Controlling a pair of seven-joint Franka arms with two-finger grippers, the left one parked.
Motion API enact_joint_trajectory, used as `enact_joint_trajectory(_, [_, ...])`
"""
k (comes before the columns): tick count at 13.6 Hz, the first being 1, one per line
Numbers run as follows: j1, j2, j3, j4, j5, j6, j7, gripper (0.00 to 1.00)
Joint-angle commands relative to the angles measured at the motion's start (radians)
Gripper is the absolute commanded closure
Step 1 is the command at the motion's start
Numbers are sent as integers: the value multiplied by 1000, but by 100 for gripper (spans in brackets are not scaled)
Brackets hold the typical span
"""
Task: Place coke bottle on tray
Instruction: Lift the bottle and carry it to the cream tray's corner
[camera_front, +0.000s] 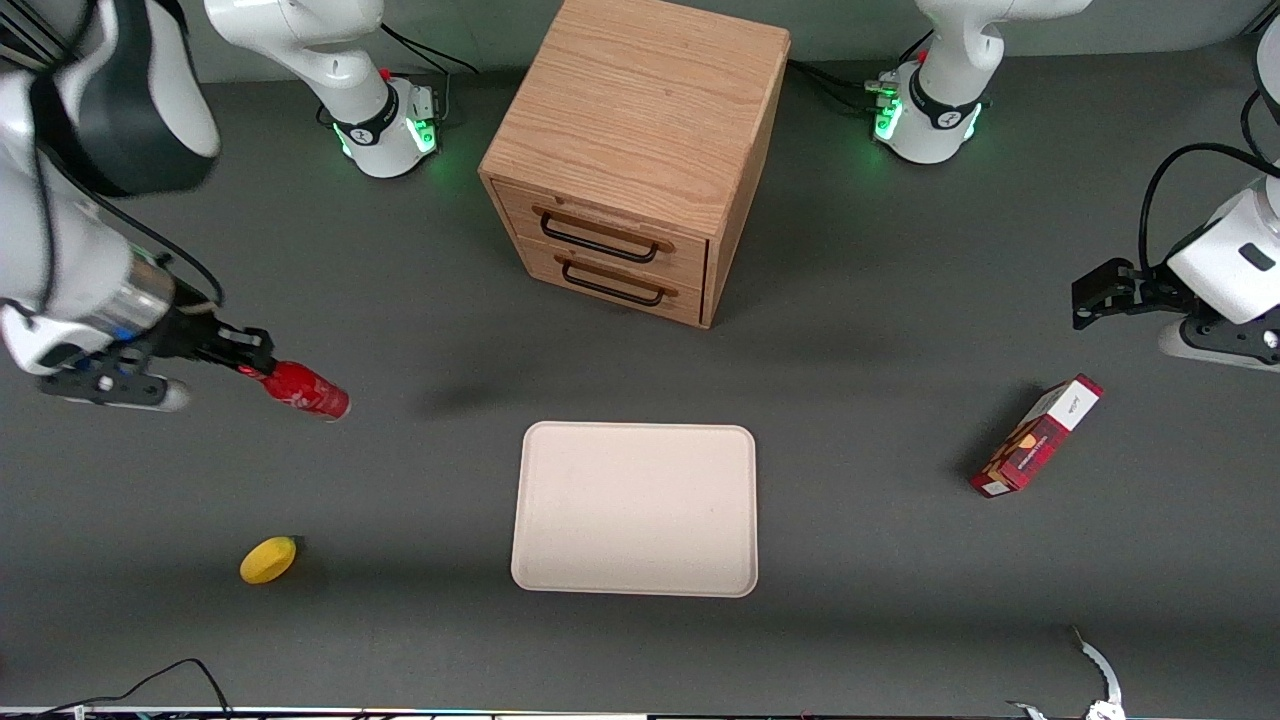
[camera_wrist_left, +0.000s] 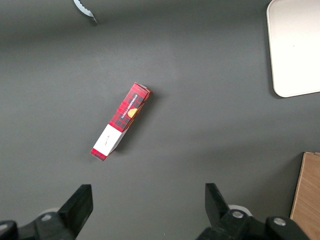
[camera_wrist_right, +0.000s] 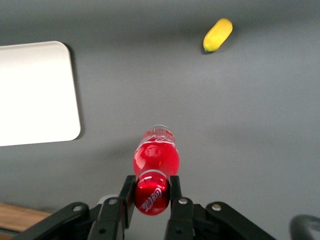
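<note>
The coke bottle (camera_front: 305, 390) (camera_wrist_right: 156, 159) is a small glossy red bottle, held off the table and tilted. My gripper (camera_front: 252, 362) (camera_wrist_right: 151, 192) is shut on its red cap end, with a black finger (camera_wrist_right: 128, 195) pressed against each side of the cap. The bottle hangs toward the working arm's end of the table, apart from the tray. The tray (camera_front: 636, 508) (camera_wrist_right: 35, 92) is a flat cream rectangle with rounded corners. It lies in front of the drawer cabinet, nearer the front camera, with nothing on it.
A wooden two-drawer cabinet (camera_front: 630, 150) stands at the table's middle. A yellow lemon-like fruit (camera_front: 268, 559) (camera_wrist_right: 218, 34) lies nearer the front camera than the bottle. A red-and-white box (camera_front: 1037, 436) (camera_wrist_left: 120, 120) lies toward the parked arm's end.
</note>
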Motion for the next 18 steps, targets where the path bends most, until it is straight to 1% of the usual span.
enact_joint_trajectory(1, [18,228,69,407,16,-229,100,100])
enact_joint_trajectory(2, [21,317,100,544,14,-278,168,100])
enact_joint_trajectory(3, [46,389,109,641,12,-294,230,100])
enact_joint_trajectory(5, [96,483,112,715,9,-247,340,100])
enact_joint_trajectory(7, [139,563,109,746,0,-134,451,100])
enact_joint_trajectory(9, [175,642,109,754,-59,-16,554,100])
enact_joint_trajectory(11, [192,704,109,752,-67,89,643,100])
enact_joint_trajectory(15, [222,802,111,752,-72,203,750,100])
enact_joint_trajectory(17, [234,836,112,751,-119,233,789,100])
enact_joint_trajectory(18, [241,847,112,751,-130,246,797,100])
